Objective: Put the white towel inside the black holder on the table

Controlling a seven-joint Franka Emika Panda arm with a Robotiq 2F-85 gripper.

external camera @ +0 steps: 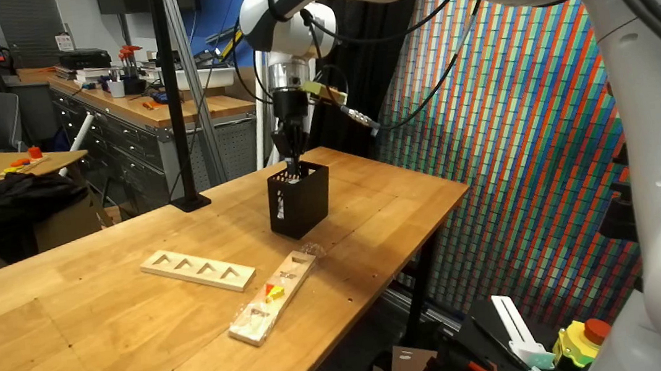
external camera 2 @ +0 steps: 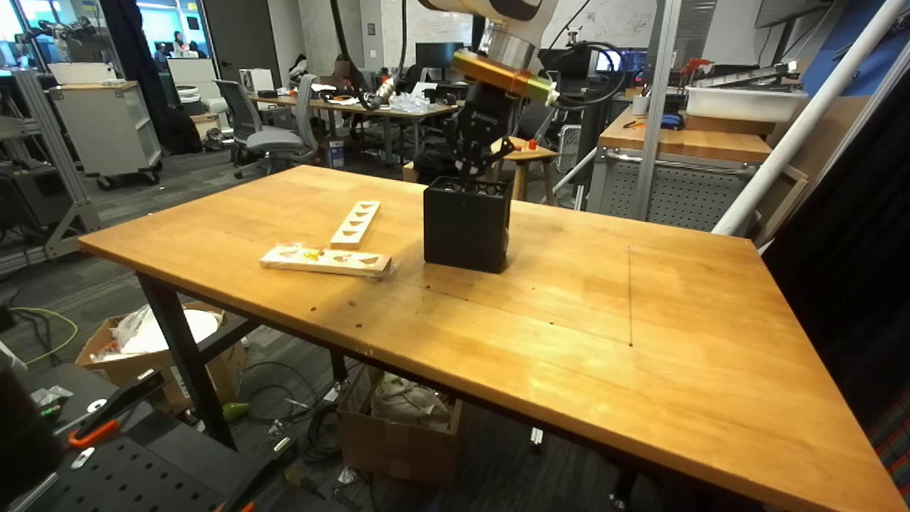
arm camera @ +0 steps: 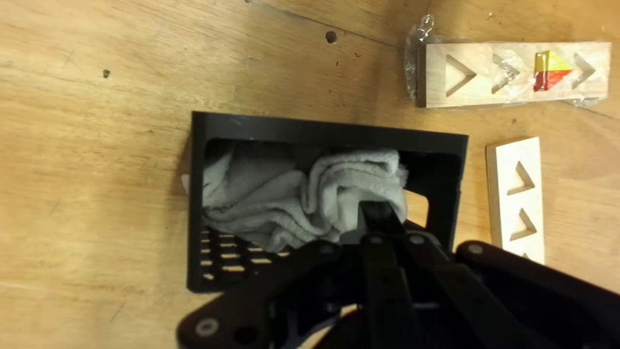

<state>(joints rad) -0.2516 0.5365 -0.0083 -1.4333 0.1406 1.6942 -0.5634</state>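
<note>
Pincer: one; in an exterior view, upper centre of the frame, tips reaching down through the mouth of the black holder. Fingers near each other; cannot tell whether they pinch a fold or have let go.

Step, as judged: final placing, the white towel being already inside the holder. Next move probably calls for parting the fingers if they grip, then a straight lift past the rim without drawing cloth up.

Towel: crumpled, centre of the wrist view. Long axis roughly left to right there, along the holder's long side; rolled fold toward the right, slacker end at the left wall.

Holder: upright, on the desk.

Wooden blocks, two: wrapped block, upper right of the wrist view; bare block, below it.
</note>
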